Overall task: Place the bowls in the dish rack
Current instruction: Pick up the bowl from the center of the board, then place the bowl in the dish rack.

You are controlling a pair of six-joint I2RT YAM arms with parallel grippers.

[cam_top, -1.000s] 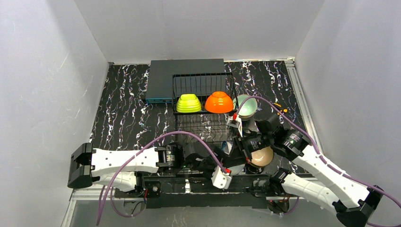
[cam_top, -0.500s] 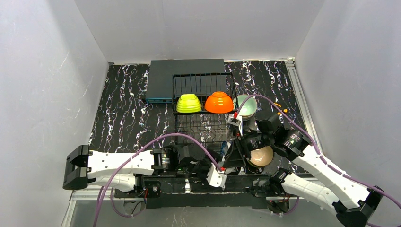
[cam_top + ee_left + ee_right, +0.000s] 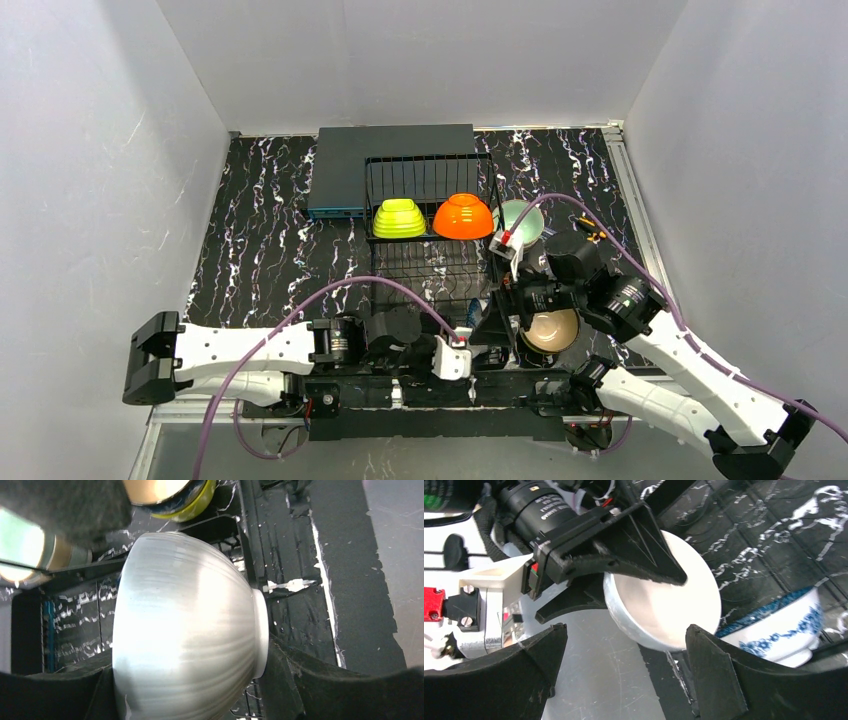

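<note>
Marbled tabletop (image 3: pixel 260 250). Left gripper (image 3: pixel 190 695) clamps white bowl (image 3: pixel 185 630) from rim to foot; right gripper (image 3: pixel 624 635) spread, empty. Advice: carry steadily, seat between dish rack (image 3: pixel 430 270) tines.

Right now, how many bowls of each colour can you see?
Lime green bowls: 2
Orange bowl: 1
Mint bowl: 1
Beige bowl: 1
White bowl: 1
Blue-and-white bowl: 1
Dark blue bowl: 1
Total: 8 clearly seen; more may be hidden.
</note>
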